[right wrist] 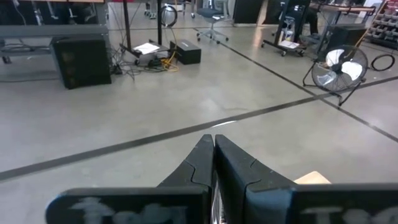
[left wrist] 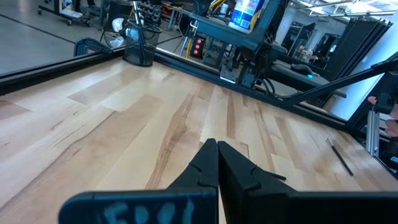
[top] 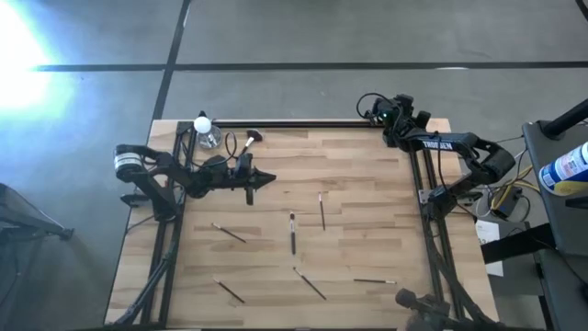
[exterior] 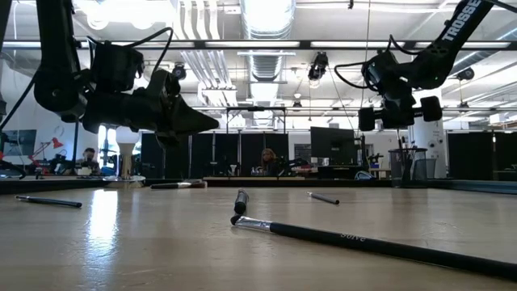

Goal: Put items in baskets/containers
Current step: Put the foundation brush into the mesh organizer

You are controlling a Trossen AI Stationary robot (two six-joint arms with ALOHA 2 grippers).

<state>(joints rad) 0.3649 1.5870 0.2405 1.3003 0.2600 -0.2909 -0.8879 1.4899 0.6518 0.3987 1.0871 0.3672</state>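
Observation:
Several thin dark brushes lie flat and scattered on the wooden table (top: pixel 367 184), among them one at mid-table (top: pixel 292 232), one beside it (top: pixel 322 211) and one near the front (top: pixel 310 283). A larger brush (top: pixel 248 140) lies at the far left. The black mesh cup (left wrist: pixel 140 46) stands at the far right corner with brushes sticking up out of it (exterior: pixel 406 168). My left gripper (top: pixel 269 179) hovers shut over the table's left part, pointing right (left wrist: pixel 217 146). My right gripper (right wrist: pixel 213 140) is shut, raised above the far right corner (top: pixel 378 115), over the cup.
A clear bottle with a white cap (top: pixel 206 131) stands at the far left corner. Black frame rails (top: pixel 303 123) run along the table's far edge and both sides. The middle of the table between the brushes is bare wood.

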